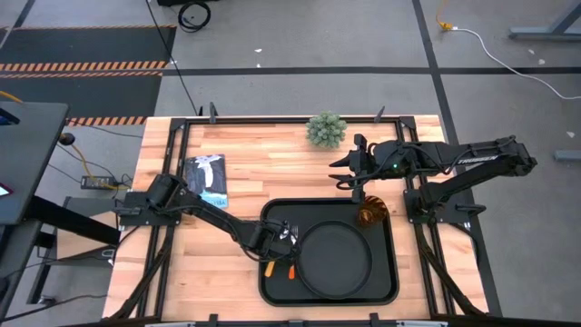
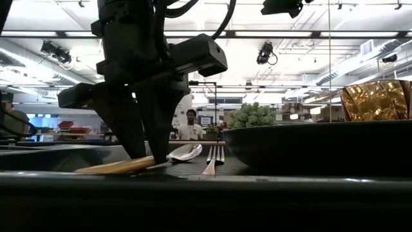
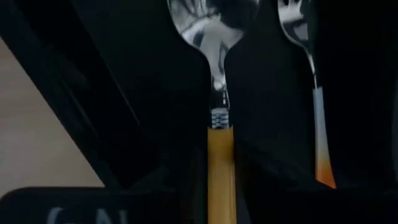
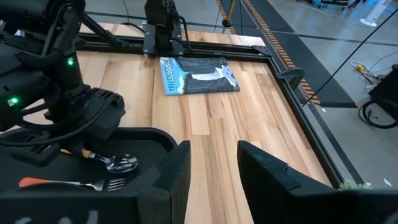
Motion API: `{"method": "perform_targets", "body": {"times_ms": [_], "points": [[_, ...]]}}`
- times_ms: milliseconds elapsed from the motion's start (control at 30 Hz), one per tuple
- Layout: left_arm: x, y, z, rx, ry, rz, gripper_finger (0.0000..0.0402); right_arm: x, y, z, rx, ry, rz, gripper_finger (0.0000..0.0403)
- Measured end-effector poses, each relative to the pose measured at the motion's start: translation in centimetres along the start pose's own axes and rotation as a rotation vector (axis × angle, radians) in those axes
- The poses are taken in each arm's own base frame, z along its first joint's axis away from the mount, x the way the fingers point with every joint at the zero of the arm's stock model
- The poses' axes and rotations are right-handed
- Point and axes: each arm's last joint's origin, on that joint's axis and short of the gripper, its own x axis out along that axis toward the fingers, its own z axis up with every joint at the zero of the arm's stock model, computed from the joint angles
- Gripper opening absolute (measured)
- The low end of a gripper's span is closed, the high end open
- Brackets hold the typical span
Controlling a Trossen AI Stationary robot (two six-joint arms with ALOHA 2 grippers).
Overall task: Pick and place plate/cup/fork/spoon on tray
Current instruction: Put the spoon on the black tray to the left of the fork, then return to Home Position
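The black tray (image 1: 272,286) lies at the table's near middle. The round black plate (image 1: 336,259) lies in its right half. The amber cup (image 1: 370,215) stands in the tray's far right corner. The spoon (image 3: 214,37), with a silver bowl and an orange handle, and the fork (image 3: 305,50), silver with an orange handle end, lie side by side in the tray's left part. My left gripper (image 1: 275,252) is down over them, part open about the spoon. My right gripper (image 1: 349,171) is open and empty above the table beyond the tray's far right corner. My left gripper has the spoon's orange handle (image 3: 221,155) between its two part-open fingers, a little behind the neck. The fingers come from above, pointing down (image 2: 145,151), and lie across the handle. The spoon lies about level, low over the tray floor; whether it rests on it I cannot tell.
A small green plant (image 1: 325,130) stands at the table's far edge. A dark magazine (image 1: 207,179) lies on the wood at the left. Bare wood shows between it and the tray. A person (image 2: 190,125) stands far off in the room.
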Motion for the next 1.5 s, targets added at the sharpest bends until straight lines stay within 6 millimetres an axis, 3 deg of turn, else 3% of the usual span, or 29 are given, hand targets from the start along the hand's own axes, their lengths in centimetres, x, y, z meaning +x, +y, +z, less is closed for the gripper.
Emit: {"method": "perform_targets", "body": {"times_ms": [533, 1067, 1300, 1500], "points": [[-0.1, -1.0, 0.0, -0.006, 0.004, -0.102, 0.0118, 0.0, 0.0, 0.0, 0.0, 0.0, 0.0, 0.0138], [-0.4, -0.9, 0.3, 0.068, -0.005, -0.097, 0.0118, -0.1, 0.0, -0.4, -0.04, 0.038, -0.002, 0.0138], [-2.7, 0.1, 0.6, 0.128, -0.003, -0.034, 0.0118, -1.4, -0.5, -0.6, -0.041, 0.048, -0.051, 0.0138], [-5.7, 0.8, 1.8, 0.285, -0.064, -0.026, 0.0118, -2.0, -0.7, -1.2, -0.003, 0.076, -0.072, 0.0138]]}}
